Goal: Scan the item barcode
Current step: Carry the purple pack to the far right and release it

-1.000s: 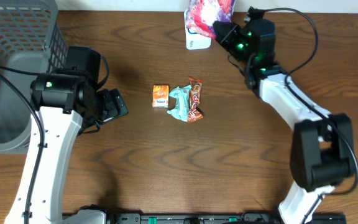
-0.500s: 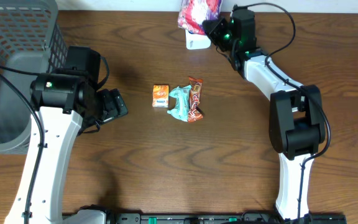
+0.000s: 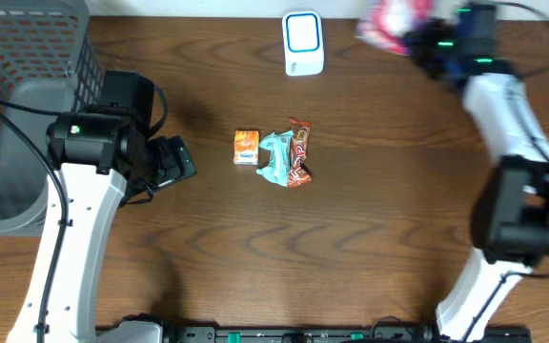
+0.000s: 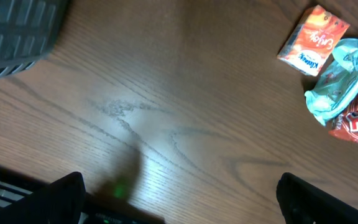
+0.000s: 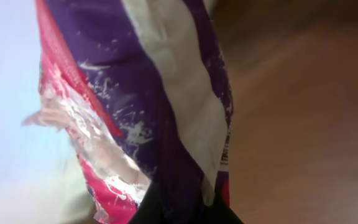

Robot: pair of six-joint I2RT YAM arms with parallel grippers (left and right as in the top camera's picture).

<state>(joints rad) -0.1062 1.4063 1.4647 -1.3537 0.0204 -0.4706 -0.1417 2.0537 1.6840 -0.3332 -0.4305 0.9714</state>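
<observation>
A crinkly purple, pink and white snack packet [image 3: 389, 21] hangs at the table's back edge, a little right of the centre, and my right gripper [image 3: 421, 44] is shut on it. The right wrist view is filled by this packet [image 5: 166, 112], pinched at its lower end in the gripper [image 5: 185, 210], with a strip of barcode [image 5: 224, 157] on its right edge. The white scanner [image 3: 303, 43] stands uncovered at the back centre, left of the packet. My left gripper [image 3: 177, 164] hovers open at the left, its fingers [image 4: 61, 199] wide apart over bare wood and holding nothing.
An orange box [image 3: 246, 148], a teal packet [image 3: 276, 158] and a red-brown bar [image 3: 299, 152] lie together mid-table, also seen in the left wrist view as box [image 4: 314, 40] and teal packet [image 4: 340, 78]. A grey mesh basket [image 3: 27, 57] fills the far left corner.
My right arm has swung to the right with the packet, from over the scanner to just right of it at the back edge, leaving the scanner uncovered. The left arm has not moved.
</observation>
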